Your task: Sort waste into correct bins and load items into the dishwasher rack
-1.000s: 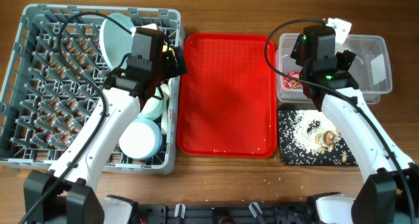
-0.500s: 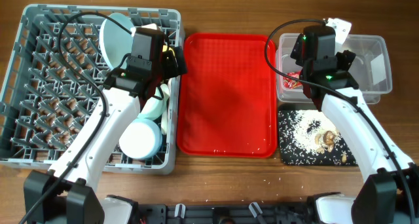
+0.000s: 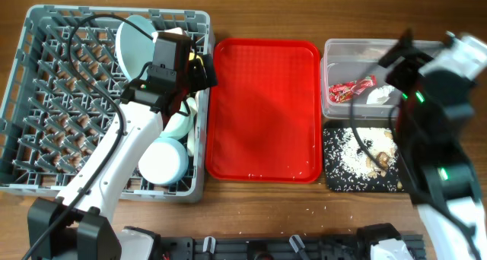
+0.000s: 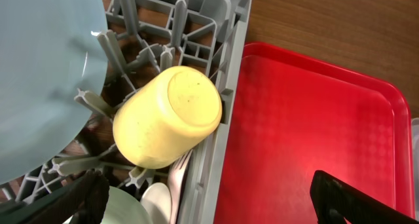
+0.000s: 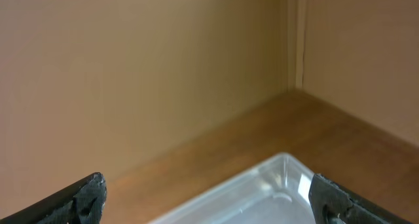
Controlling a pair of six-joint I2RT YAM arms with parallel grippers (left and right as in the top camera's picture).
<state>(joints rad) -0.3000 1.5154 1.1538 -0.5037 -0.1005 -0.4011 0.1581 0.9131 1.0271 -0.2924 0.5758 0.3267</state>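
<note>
The grey dishwasher rack (image 3: 46, 100) holds a pale blue plate (image 3: 133, 43), pale blue bowls (image 3: 162, 161) and a yellow cup (image 4: 167, 116) lying on its side against the right wall. A white fork (image 4: 178, 178) and spoon (image 4: 157, 201) lie below the cup. My left gripper (image 4: 216, 201) is open and empty over the rack's right edge (image 3: 199, 68). The clear tub (image 3: 342, 51) holds the red wrapper (image 3: 351, 87) and white tissue (image 3: 378, 96). Crumbs (image 3: 358, 150) lie in the black tray (image 3: 335, 180). My right gripper (image 5: 209, 198) is open and empty, high over a tub corner (image 5: 281, 178).
The red serving tray (image 3: 262, 108) lies between the rack and the bins. My raised right arm (image 3: 441, 100) hides the right parts of the tub and the black tray from overhead. No crumbs lie on the table in front.
My right arm has lifted up from the clear tub and swung right, close to the overhead camera. The left arm has not moved.
</note>
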